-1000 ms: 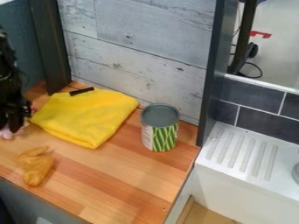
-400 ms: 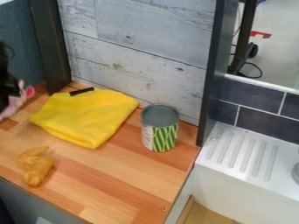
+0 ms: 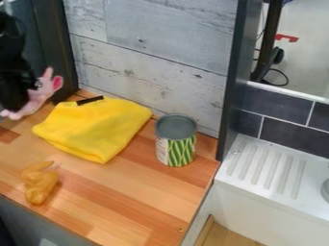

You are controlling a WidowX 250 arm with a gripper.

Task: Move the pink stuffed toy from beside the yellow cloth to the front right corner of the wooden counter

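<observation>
- The black gripper (image 3: 23,97) is to the left of the cloth (image 3: 96,127), as the camera sees it, and is clamped on a pink toy (image 3: 42,94). Its arm comes in at the upper left.
- The pink toy sticks out from the gripper toward the cloth, a round-ended pink part at its upper right and a paler part reaching out at its lower left. Much of its middle is hidden behind the gripper.
- The cloth is yellow and lies folded on the wooden counter (image 3: 128,192), with a black strip (image 3: 89,100) at its far edge.
- The can (image 3: 175,140) stands upright on the counter, just to the right of the cloth and apart from it. It has a grey top and a green, yellow and white side.
- The tan figure (image 3: 40,183) lies on the counter, on the camera's side of the cloth, toward the left and apart from it. Its exact shape is hard to tell.
- Behind the cloth rises a pale, wood-grained panel (image 3: 147,62), with a dark post (image 3: 55,53) at its left and another dark post (image 3: 233,81) at its right.
- Well to the right of the cloth, past the can and the second post, are a white ribbed drainboard (image 3: 267,166) and dark tiles (image 3: 292,137).
</observation>
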